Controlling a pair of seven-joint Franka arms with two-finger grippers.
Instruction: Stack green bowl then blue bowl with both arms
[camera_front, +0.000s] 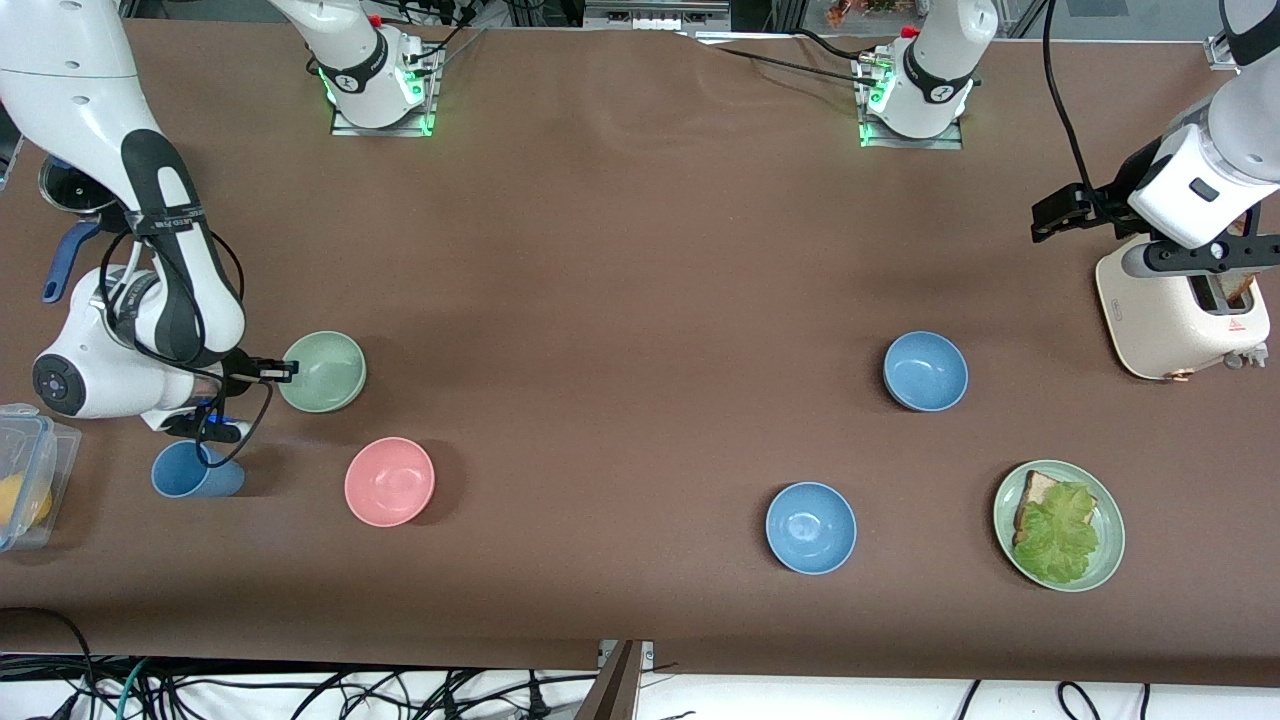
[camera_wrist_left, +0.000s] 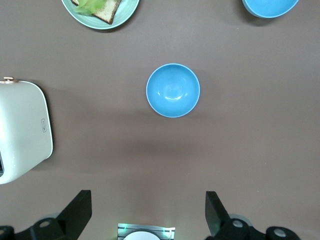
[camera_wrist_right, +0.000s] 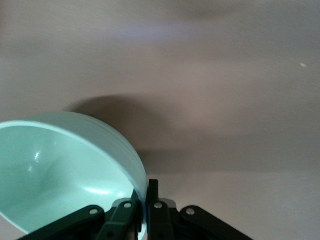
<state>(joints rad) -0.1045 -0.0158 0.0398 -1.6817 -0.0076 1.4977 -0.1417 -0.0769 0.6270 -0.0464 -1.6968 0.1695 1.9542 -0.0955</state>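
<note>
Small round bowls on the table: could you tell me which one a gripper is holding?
The small pale mint-green bowl, toward the right arm's end of the table. The right gripper pinches its rim; the pink bowl and both blue bowls sit untouched.

Both arms are glossy white with rounded housings. The right arm (camera_front: 110, 210) has a black band bearing small white lettering, a black round cap on its wrist housing, and thin black cables looping beside it. Its base and the left arm's (camera_front: 1215, 150) glow green at the mounting plates. The jaws are matte black with small silver screws.
</note>
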